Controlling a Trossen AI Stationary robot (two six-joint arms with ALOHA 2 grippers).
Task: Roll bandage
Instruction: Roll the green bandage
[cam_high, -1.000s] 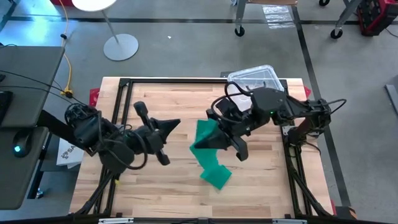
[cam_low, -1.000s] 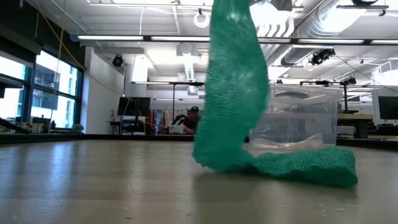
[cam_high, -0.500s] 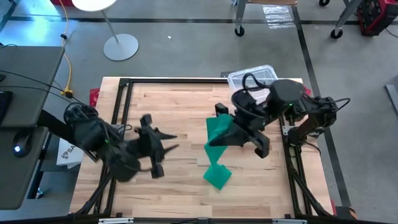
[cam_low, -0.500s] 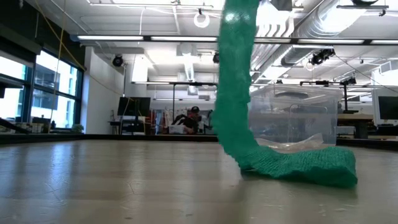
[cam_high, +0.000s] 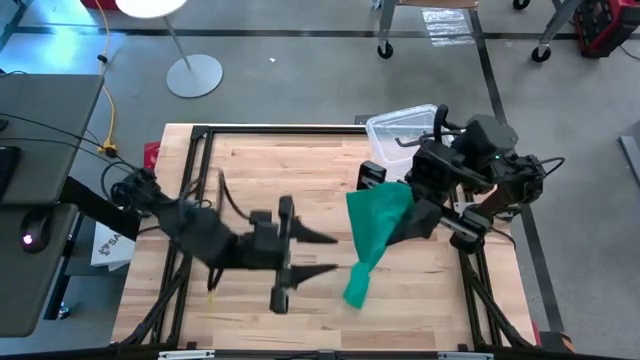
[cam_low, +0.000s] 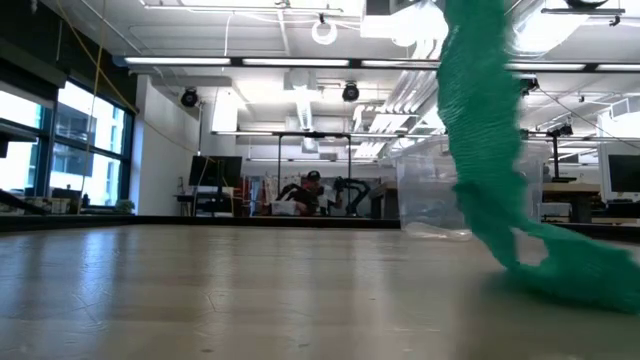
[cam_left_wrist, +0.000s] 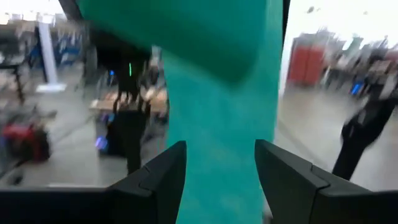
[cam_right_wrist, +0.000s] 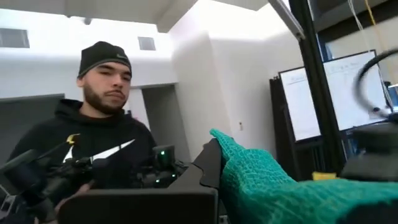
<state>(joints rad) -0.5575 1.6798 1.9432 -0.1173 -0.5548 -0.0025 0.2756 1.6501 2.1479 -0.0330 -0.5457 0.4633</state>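
A: Risk first. Right end effector (cam_high: 418, 212) has the bandage (cam_high: 372, 225) pinched at its top edge only. The rest hangs free, so a slip there drops the whole strip onto the bench (cam_high: 250, 165) in a heap, and rolling needs a flat start.

B: Cause?

A: Stretchy fabric plus a narrow clamp. Any tug from the other arm could pull it out of the closed fingers.

B: And the left one?

A: Left end effector (cam_high: 322, 252) sits just beside the hanging strip, fingers spread with a clear gap and nothing between them. In its wrist view the bandage (cam_left_wrist: 217, 124) fills the space ahead, past both fingertips (cam_left_wrist: 168, 163). I'd judge it is lined up to take the strip lower down. If it closes off-centre it catches 1 edge and the strip twists.

B: Where's the bottom end of the bandage?

A: Low view shows the bandage (cam_low: 490, 150) dropping from above and its tail bunched on the bench toward the right. So it's part lifted, part resting. Drag on that tail is a second way to lose the grip.

B: Anything nearby to snag on?

A: Clear plastic box (cam_high: 405, 125) at the far right corner, behind the right arm. Near, not touching the strip as far as I can tell.
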